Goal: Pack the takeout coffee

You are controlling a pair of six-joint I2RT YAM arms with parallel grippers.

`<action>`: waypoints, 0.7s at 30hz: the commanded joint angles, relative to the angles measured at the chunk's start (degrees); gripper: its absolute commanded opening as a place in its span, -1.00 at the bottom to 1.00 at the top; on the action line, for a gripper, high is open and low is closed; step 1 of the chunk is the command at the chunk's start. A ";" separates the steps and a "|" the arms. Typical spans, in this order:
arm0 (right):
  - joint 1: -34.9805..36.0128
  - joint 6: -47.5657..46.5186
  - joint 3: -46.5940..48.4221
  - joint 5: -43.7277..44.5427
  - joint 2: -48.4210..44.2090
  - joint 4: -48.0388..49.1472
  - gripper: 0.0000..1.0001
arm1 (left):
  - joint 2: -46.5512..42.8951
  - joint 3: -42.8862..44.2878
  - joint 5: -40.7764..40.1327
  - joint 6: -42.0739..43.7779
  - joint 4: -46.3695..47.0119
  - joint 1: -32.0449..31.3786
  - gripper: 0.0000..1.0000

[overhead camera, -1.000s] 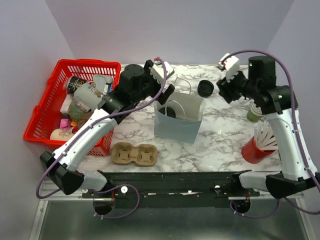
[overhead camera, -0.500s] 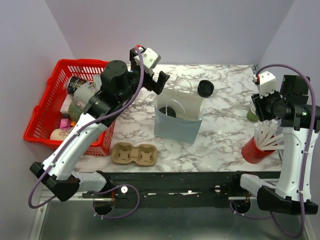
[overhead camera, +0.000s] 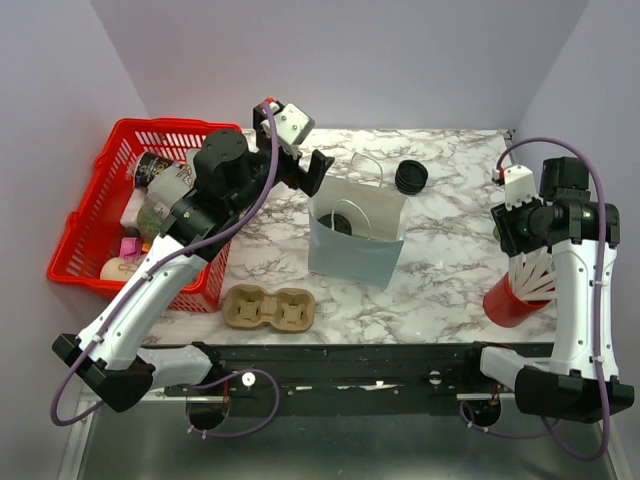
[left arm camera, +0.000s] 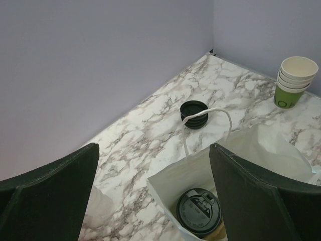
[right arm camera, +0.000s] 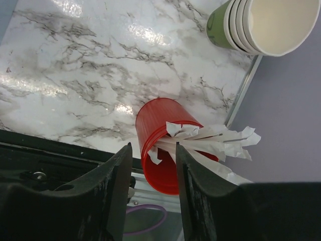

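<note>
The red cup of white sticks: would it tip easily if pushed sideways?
Probably. The red cup looks thin and light, and the white sticks fan out past its rim, likely making it top-heavy. Standing near the table edge, it might fall off.

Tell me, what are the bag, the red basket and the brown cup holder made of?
The bag looks like thin matte paper: it creases and folds. The red basket seems glossy plastic, a moulded lattice. The brown cup holder looks like rough pressed cardboard pulp.

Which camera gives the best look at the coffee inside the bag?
Left wrist: it looks down into the bag at the coffee and its black lid. The top view shows only a dark sliver; the right wrist shows none.
</note>
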 commanded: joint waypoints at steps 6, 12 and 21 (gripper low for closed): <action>-0.28 -0.59 -6.99 6.93 -3.20 -11.25 -0.02 | -0.85 -1.45 0.37 0.33 0.96 0.85 0.97; -0.28 -0.50 -8.57 7.46 -3.64 -11.16 -0.31 | -0.50 -1.36 1.25 -0.55 1.22 1.20 0.97; -0.28 -0.15 -3.85 7.11 -3.46 -11.16 -0.99 | 0.38 -1.10 2.30 -1.08 2.19 1.29 0.97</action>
